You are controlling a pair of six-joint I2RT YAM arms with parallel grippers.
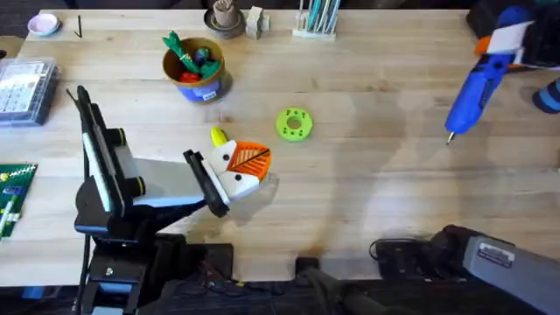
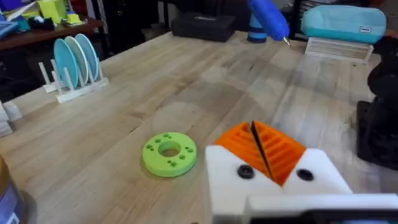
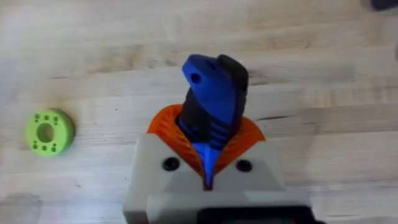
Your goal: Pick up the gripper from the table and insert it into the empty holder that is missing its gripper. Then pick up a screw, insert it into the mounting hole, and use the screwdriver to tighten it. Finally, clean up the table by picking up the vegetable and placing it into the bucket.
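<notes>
The right claw (image 3: 208, 168) holds the blue screwdriver (image 1: 478, 87) between its orange pads, raised above the bench (image 1: 376, 192) near the far right corner, with the thin silver tip pointing down toward the wood. In the right wrist view the blue body stands up from between the two pads.

The left claw (image 1: 245, 168) is low over the bench, a little left of its middle, and its orange ribbed pads are pressed together with nothing visible between them. The yellow vegetable (image 1: 218, 136) lies on the wood just beside this claw, on its far side, with a bit of green at one end. The green disc (image 1: 294, 124) with holes lies flat near the middle of the bench, apart from the claw.

The bucket (image 1: 197, 68) stands toward the far left part of the bench and already contains red and green toy vegetables.
</notes>
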